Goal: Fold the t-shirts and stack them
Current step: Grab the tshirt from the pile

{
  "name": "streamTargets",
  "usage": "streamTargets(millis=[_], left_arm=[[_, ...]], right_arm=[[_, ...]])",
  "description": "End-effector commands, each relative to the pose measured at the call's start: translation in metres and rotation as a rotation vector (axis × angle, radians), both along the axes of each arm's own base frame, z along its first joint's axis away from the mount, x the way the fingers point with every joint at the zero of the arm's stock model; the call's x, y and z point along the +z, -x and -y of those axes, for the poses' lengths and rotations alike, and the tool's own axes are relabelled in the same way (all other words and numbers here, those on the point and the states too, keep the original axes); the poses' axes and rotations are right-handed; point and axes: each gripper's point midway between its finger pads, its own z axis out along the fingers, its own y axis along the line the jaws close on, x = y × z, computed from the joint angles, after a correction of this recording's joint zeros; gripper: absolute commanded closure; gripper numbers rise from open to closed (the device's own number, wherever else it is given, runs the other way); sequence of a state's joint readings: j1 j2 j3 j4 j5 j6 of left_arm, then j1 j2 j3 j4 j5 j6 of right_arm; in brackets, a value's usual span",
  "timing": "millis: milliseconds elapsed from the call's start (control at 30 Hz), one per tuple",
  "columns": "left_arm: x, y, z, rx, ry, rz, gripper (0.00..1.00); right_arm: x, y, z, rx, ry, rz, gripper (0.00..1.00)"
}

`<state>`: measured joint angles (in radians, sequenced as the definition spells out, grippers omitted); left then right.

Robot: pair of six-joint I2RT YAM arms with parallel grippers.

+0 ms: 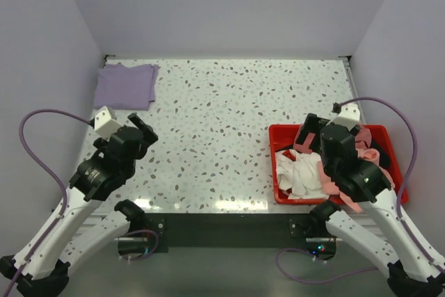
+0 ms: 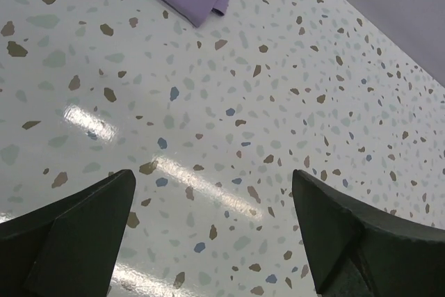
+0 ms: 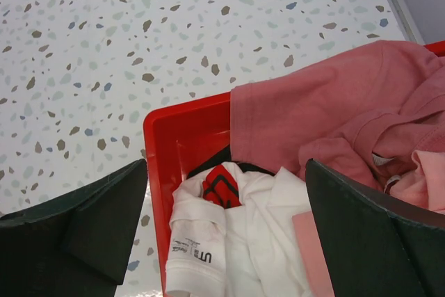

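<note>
Lying folded into a flat, soft-edged rectangle, the lavender t-shirt [image 1: 125, 85] rests at the far left corner of the table [image 1: 222, 116], a glossy white surface speckled with grey, brown and blue chips. In the left wrist view only one folded corner of it shows, smooth and matte against the shiny top.

At the near right stands the red plastic bin [image 1: 389, 133], rectangular with hard, slick walls and rounded corners. The remaining tees are heaped in it, unfolded. The salmon-pink t-shirt [image 3: 327, 116] is draped over the far left rim in loose folds, its ribbed neckband curling toward the right. Beside it, nearer, the white t-shirt [image 3: 243, 241] lies crumpled, its neckband carrying small printed lettering. A paler pink cloth [image 3: 425, 179] shows at the right edge of the heap.

The left gripper [image 1: 142, 130] hangs above bare tabletop, on the near side of the lavender shirt and apart from it, its two dark wedge-shaped fingers [image 2: 83, 234] spread wide with nothing between them. The right gripper [image 1: 311, 124] hovers over the far left part of the bin, jaws likewise wide apart and holding nothing, with the white and salmon-pink cloth beneath the gap.
</note>
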<state>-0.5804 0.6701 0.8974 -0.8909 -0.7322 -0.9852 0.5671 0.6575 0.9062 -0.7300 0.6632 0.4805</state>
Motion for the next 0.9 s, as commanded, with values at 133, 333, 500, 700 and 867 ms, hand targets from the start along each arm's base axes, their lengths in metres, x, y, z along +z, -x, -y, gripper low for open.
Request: streamTargets(millis=[133,333,500,700,867], left_arm=[[0.002,-0.018,0.012,-0.007,0.039,0.074,0.00],[-0.008,-0.027,0.023,-0.050,0.012,0.041,0.00],[-0.011,-0.030,0.026,-0.067,-0.008,0.025,0.00],[-0.009,-0.035,0.039,-0.140,-0.007,0.039,0.00],[-0.011,-0.038,0.047,-0.178,0.001,0.030,0.00]], right_arm=[[-0.001,-0.005,-0.001,-0.042,-0.021,-0.022,0.01],[-0.029,-0.001,0.053,-0.391,0.146,-0.195,0.01],[-0.042,0.004,0.108,-0.533,0.054,-0.304,0.01],[-0.059,0.012,0.155,-0.710,0.004,-0.430,0.01],[-0.081,0.019,0.172,-0.757,-0.116,-0.456,0.05]])
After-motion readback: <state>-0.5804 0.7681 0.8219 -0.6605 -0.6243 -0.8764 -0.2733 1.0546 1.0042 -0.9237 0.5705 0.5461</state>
